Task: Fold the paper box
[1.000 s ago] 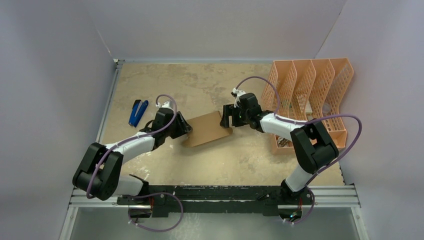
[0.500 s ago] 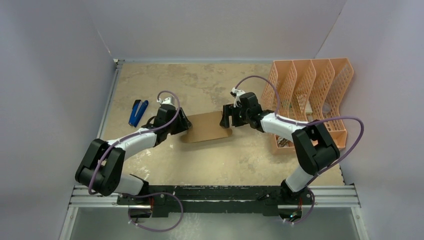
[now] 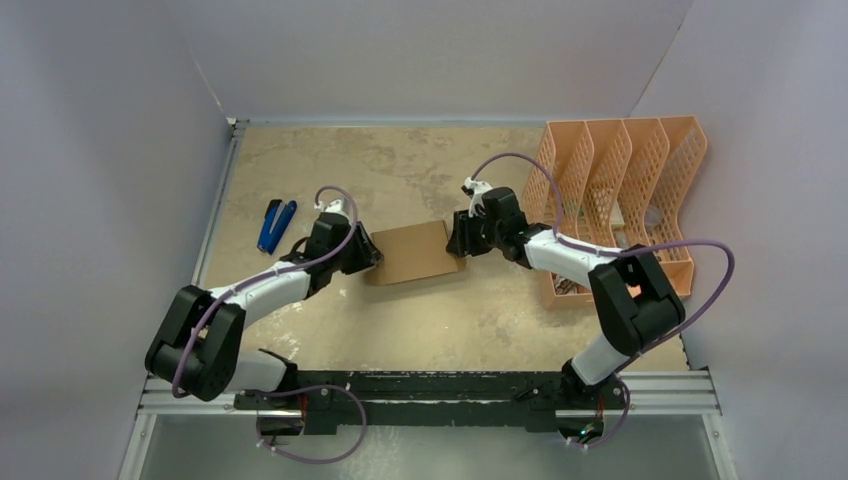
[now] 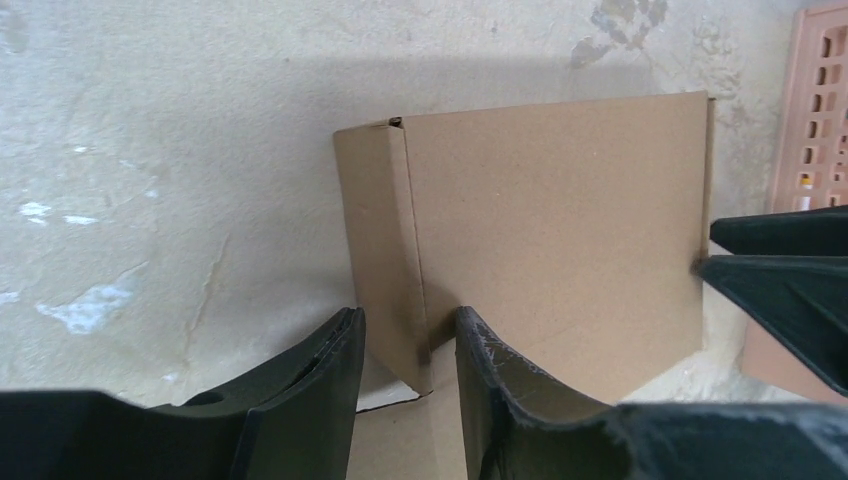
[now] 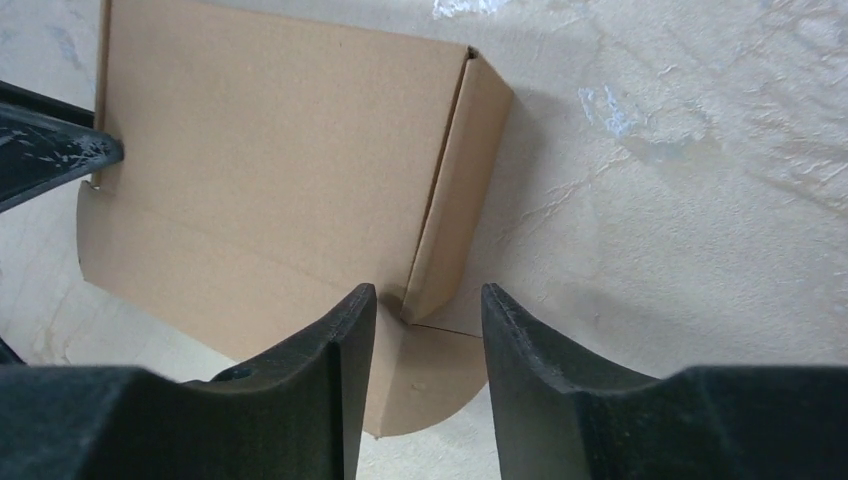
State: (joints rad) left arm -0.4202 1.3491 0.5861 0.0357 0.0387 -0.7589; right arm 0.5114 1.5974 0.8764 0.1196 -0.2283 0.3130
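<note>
The paper box (image 3: 412,253) is a brown cardboard piece lying near mid-table, its side flaps folded up at both ends. My left gripper (image 3: 368,252) is at its left end. In the left wrist view the upright side flap (image 4: 380,240) stands between the fingers of that gripper (image 4: 408,320), with small gaps showing on both sides. My right gripper (image 3: 458,240) is at the right end. Its fingers (image 5: 428,292) straddle the lower corner of the raised right flap (image 5: 455,200), above a rounded tab (image 5: 430,375), and do not pinch it.
A peach-orange perforated file organizer (image 3: 620,190) stands at the right of the table, close behind the right arm. A blue tool (image 3: 275,225) lies to the left of the left gripper. White walls enclose the table on three sides.
The box has turned a little but still lies slightly tilted. The right jaws have narrowed a lot round the right flap, and the left jaws have narrowed a little round the left flap.
</note>
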